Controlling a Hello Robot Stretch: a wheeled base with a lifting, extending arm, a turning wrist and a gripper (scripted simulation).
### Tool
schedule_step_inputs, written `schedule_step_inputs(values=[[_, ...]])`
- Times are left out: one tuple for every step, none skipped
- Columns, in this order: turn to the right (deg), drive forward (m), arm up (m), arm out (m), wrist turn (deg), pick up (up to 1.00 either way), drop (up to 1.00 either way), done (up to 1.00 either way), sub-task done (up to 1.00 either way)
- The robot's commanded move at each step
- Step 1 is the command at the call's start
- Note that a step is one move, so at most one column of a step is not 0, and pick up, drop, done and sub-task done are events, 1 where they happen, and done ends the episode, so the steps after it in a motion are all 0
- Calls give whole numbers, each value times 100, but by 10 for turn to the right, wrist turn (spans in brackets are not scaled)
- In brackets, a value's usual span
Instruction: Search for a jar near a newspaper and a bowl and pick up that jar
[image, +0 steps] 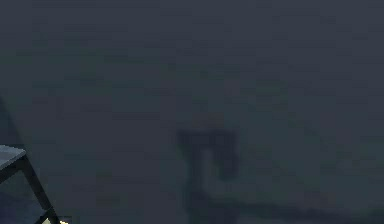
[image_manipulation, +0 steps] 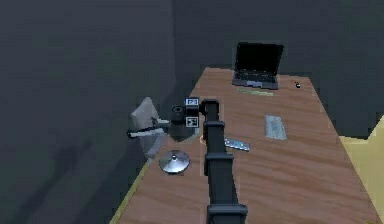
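You had the gripper at a pale object by the table edge, presumably for pickup; its hold and spread were unreadable.

Worktop middle: the arm lies along the worktop from its near edge, splitting it in two.
Left of arm: a narrow strip, crowded by a grey round dish and a pale tilted thing at the gripper.
Right of arm: wide bare wood; a flat grey bar and a small grey piece lie there.
Far end: an open laptop blocks it.
Beyond left edge: dark wall near.
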Motion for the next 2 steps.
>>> schedule_step_inputs(values=[[0,0,0,0,300,0,0,0,0],[0,0,-30,0,0,0,0,0,0]])
